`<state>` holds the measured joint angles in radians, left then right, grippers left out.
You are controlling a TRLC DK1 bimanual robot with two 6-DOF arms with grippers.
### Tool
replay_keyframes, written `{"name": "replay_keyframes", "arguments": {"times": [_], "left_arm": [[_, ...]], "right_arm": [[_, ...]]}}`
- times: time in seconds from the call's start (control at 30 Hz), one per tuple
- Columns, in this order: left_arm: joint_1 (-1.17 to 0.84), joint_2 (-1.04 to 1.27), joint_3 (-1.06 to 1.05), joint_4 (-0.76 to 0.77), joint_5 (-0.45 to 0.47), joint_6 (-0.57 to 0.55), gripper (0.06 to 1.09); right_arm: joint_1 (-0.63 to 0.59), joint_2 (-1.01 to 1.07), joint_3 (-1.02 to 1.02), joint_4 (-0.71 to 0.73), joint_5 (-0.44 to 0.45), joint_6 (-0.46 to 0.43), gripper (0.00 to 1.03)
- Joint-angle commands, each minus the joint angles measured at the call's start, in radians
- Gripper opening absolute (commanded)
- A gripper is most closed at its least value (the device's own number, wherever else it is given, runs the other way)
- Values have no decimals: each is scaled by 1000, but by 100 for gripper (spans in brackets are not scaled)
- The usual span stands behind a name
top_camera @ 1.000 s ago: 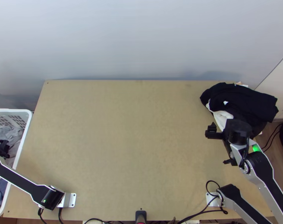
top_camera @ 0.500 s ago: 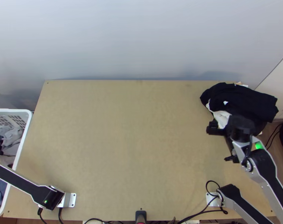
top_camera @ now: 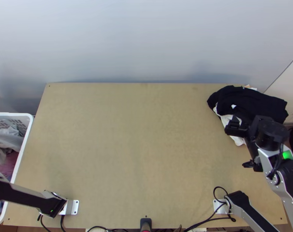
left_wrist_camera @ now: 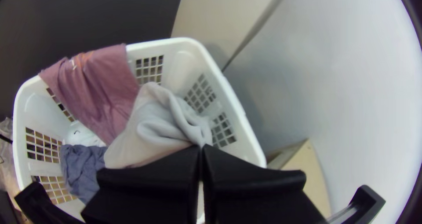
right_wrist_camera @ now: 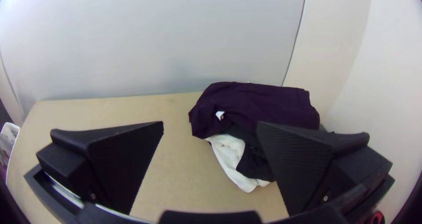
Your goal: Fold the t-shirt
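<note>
Soft, even light falls across the counter (top_camera: 138,154) in the top view, while the pale wall (top_camera: 146,38) behind has a diffuse sheen and blurry grey shadows low down, one beside the pile of dark clothes (top_camera: 258,102), and a small green lamp (top_camera: 287,155) glows at lower right. The left wrist view sets bright wall against a deep dark area at upper left, with mild shading in the pale cloth's folds (left_wrist_camera: 154,127). Both wrist views darken in the corners, their straight edges bowing.
</note>
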<state>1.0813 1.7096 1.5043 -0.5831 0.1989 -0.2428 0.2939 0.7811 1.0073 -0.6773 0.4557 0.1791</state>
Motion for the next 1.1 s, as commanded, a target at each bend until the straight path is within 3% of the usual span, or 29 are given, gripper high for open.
{"name": "replay_keyframes", "arguments": {"times": [0.0,0.27,0.33,0.43,0.57,0.73,1.07], "left_arm": [[-107,-413,-30,-112,117,5,10],[-508,-774,-72,-212,126,-39,10],[-682,-820,-105,-227,80,-98,10],[-965,-858,-171,-251,-61,-147,10],[-1170,-883,-262,-277,-96,-199,10],[-1364,-815,-339,-224,-113,-227,10],[-1802,-515,-308,-144,-251,-181,10]], "right_arm": [[-2,-46,17,-19,0,-13,99],[-13,-77,11,-19,0,-13,99],[-19,-86,8,-21,-2,-12,99],[-24,-97,11,-27,0,-12,99],[-24,-108,19,-41,0,-12,99],[-22,-115,13,-59,-2,-3,99],[-35,-120,28,-80,-2,2,99]]}}
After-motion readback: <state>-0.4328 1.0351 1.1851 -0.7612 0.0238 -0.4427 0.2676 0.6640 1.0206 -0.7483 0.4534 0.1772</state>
